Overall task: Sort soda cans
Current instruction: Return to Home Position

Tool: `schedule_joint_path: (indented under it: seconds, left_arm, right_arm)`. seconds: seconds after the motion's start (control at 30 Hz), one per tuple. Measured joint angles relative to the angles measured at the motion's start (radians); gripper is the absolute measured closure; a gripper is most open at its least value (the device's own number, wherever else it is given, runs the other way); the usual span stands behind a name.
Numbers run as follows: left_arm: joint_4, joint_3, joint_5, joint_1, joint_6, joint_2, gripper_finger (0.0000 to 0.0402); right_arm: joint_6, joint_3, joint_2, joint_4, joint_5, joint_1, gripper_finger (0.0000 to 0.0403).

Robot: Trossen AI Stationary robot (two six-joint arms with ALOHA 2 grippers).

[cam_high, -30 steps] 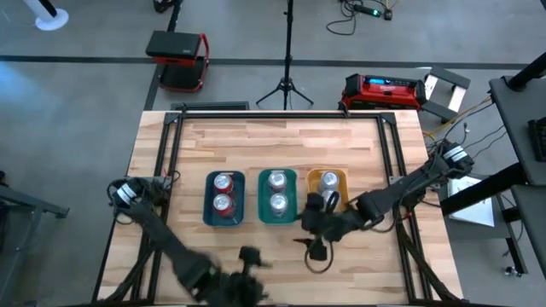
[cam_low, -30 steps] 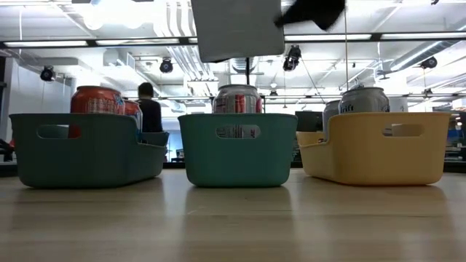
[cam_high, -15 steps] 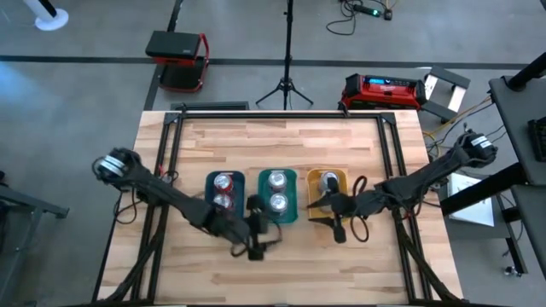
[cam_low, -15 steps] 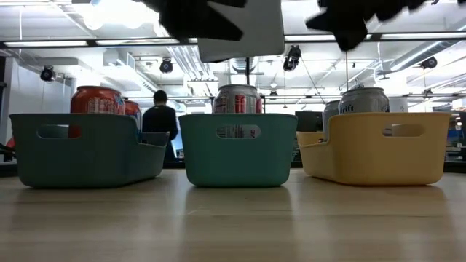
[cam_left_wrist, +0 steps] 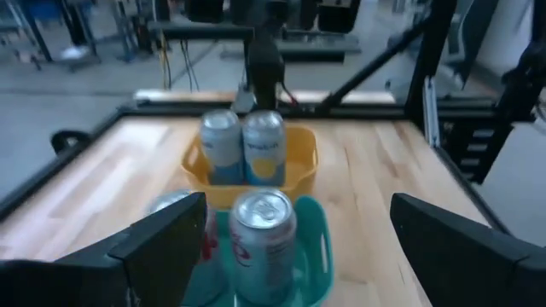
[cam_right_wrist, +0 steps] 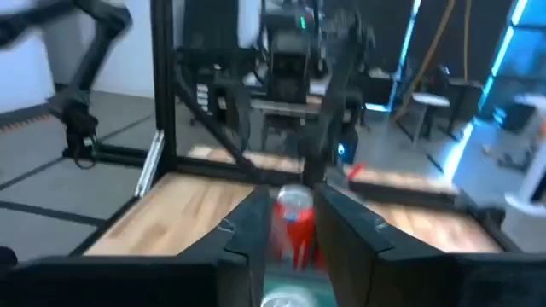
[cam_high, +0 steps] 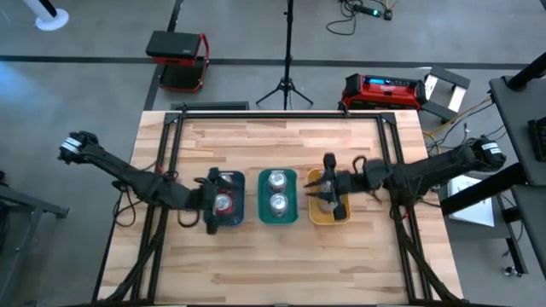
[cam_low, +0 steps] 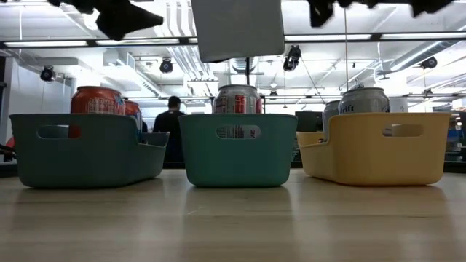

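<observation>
The sorting looked finished to me. Two red soda cans (cam_high: 223,182) stood in the dark teal tray (cam_low: 87,156), two silver cans (cam_high: 277,202) in the middle teal tray (cam_low: 237,156), and a further pair of cans (cam_left_wrist: 226,147) in the yellow tray (cam_low: 378,153). All were upright, and none stood on the bare counter (cam_high: 256,145).

What remained was bringing both arms home. I judged the safe way was to lift each arm straight up off its tray before swinging it back, because both tools hung above the can tops. A sideways pull first could clip a can or catch a tray rim. I would also send the arms outward, away from each other, as they faced one another across the middle tray.

The left tool (cam_high: 217,205) hung over the dark teal tray, its fingers (cam_left_wrist: 162,247) spread wide with nothing between them. The right tool (cam_high: 329,185) hung over the yellow tray, its fingers (cam_right_wrist: 247,243) parted only narrowly and also empty. I could not tell whether it brushed the cans beneath.
</observation>
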Motion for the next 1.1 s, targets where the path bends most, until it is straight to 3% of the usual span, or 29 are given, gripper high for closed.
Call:
schedule_joint_path:
  seconds: [0.13,0.23,0.33,0.63,0.87,1.1]
  left_arm:
    - [0.039,-0.081,0.001,0.012,0.076,-0.147,0.0047]
    - [0.039,-0.117,0.000,0.018,0.122,-0.244,0.0047]
    - [0.002,-0.150,0.001,0.018,0.149,-0.336,0.0047]
    - [0.005,-0.301,0.002,0.018,0.157,-0.564,0.0047]
    - [0.038,-0.363,0.001,0.031,0.160,-0.686,0.0047]
    - [-0.056,-0.365,0.001,0.031,0.139,-0.778,0.0047]
  right_arm:
    - [-0.063,0.107,-0.024,-0.169,-0.119,-0.113,0.0337]
    - [-0.072,0.154,-0.061,-0.366,-0.121,-0.175,0.0354]
    - [-0.071,0.131,-0.138,-0.455,-0.120,-0.191,0.0369]
    - [-0.078,-0.150,-0.446,-0.282,-0.122,-0.169,0.0390]
    - [-0.046,-0.385,-0.585,-0.110,-0.118,-0.169,0.0390]
    - [-0.048,-0.455,-0.700,-0.121,-0.095,-0.169,0.0390]
